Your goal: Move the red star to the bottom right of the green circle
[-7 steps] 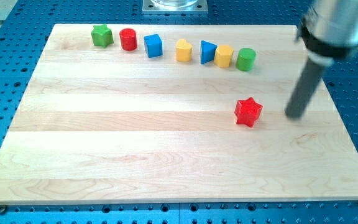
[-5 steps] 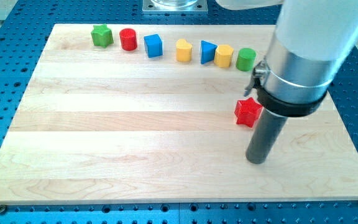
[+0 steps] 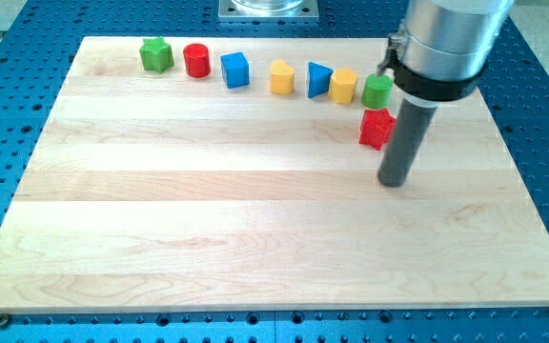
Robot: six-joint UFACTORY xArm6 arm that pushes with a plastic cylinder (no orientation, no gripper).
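Note:
The red star (image 3: 376, 128) lies on the wooden board just below the green circle (image 3: 376, 91), almost touching it. The rod partly covers the star's right side. My tip (image 3: 393, 181) rests on the board just below and slightly right of the red star, close to it; I cannot tell if the rod touches the star.
A row of blocks runs along the view's top: green star (image 3: 156, 54), red cylinder (image 3: 196, 60), blue cube (image 3: 235, 70), yellow heart (image 3: 281, 77), blue triangle (image 3: 318, 80), yellow block (image 3: 343, 86). The board's right edge (image 3: 518, 162) lies beyond the rod.
My tip swung from the star's right to below it, then moved up toward the view's top. The red star was pushed up, from mid-board to just under the green circle.

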